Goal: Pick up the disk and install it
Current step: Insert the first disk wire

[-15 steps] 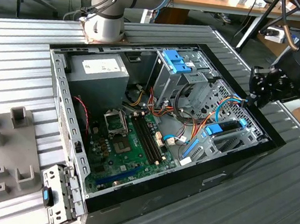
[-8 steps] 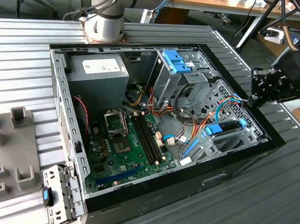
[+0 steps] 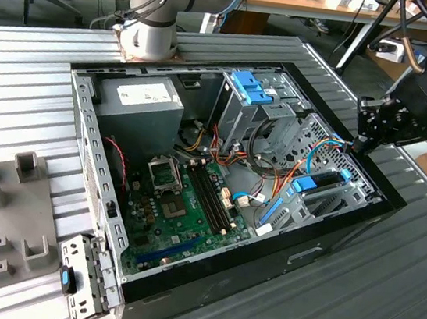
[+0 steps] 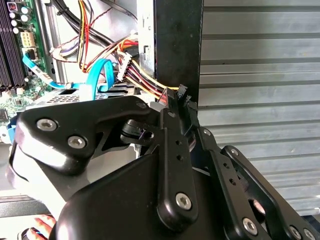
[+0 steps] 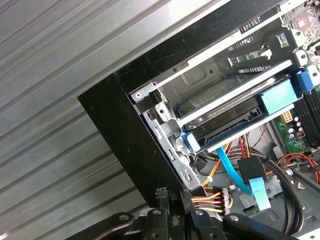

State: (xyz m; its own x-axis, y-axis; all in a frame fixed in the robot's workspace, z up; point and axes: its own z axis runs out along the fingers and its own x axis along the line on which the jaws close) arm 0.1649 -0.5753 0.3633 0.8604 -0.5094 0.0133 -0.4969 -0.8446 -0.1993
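Claw, fingertips apparently drawn together on a cable with coloured wires, hangs at the rim of an open computer case (image 3: pixel 329 239) on the ribbed metal bench (image 3: pixel 35 81), at the exterior view's right. The disk (image 3: pixel 323 182) sits apart from it, inside the case, standing on edge in a silver drive bay (image 3: pixel 325 210) at the near corner, below the claw. In the first wrist view the disk (image 5: pixel 235 121) shows as a dark slab seen edge-on between bright rails, with blue plastic carrier ends. A blue data cable (image 5: pixel 234 175) runs just under it. The case also holds a green motherboard (image 3: pixel 184 203) and a grey power-supply box (image 3: pixel 142 103).
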